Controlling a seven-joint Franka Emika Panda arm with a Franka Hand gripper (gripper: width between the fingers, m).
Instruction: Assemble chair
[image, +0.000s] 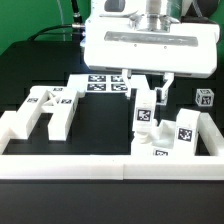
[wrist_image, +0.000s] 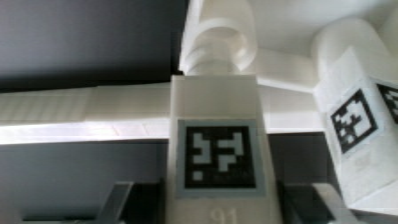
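A white chair bar (image: 145, 112) with a black-and-white tag stands upright right of the middle of the black table. My gripper (image: 146, 92) comes down over it from above and is shut on its upper end, one finger on each side. In the wrist view the same bar (wrist_image: 222, 140) runs between my grey fingers (wrist_image: 125, 198) with its tag facing the camera, and my gripper (wrist_image: 224, 205) is at the picture's edge. Beside it stands another tagged chair piece (image: 185, 130) (wrist_image: 356, 105). A larger H-shaped chair piece (image: 50, 108) lies at the exterior view's left.
The long low white border wall (image: 100, 165) runs along the front. The marker board (image: 105, 83) lies flat behind the middle. A small tagged block (image: 205, 97) sits at the far right. Another white piece (image: 150, 150) rests against the wall below the held bar.
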